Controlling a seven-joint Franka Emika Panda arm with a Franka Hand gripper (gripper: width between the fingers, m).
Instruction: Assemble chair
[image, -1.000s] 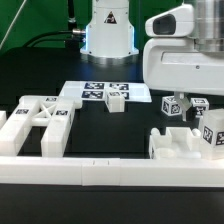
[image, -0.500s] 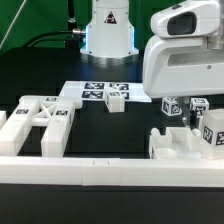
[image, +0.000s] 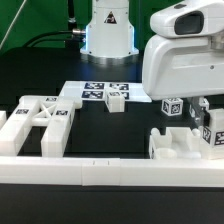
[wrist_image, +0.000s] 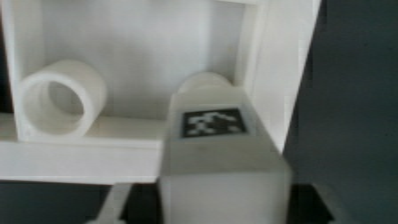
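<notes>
Fingers (wrist_image: 214, 200) on your arm are clamped on a tagged white post (wrist_image: 217, 125), and you can see it standing in a notched block (image: 180, 143) of the chair. Both sit to the exterior view's right of the marker board (image: 92, 90), nearer the camera, with two small tagged blocks (image: 172, 105) just behind. To the exterior view's left of that board, more chair parts (image: 40, 118) rest on the bench (image: 40, 75), behind a long white rail (image: 100, 172).

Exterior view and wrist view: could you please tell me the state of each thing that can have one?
Gripper, shut on the tagged post.
Tagged post, held between the jaws.
Notched block, resting on the table, ungripped.
Flat slab, lying loose at the exterior view's left.
Small tagged block, standing alone, unattached.
</notes>
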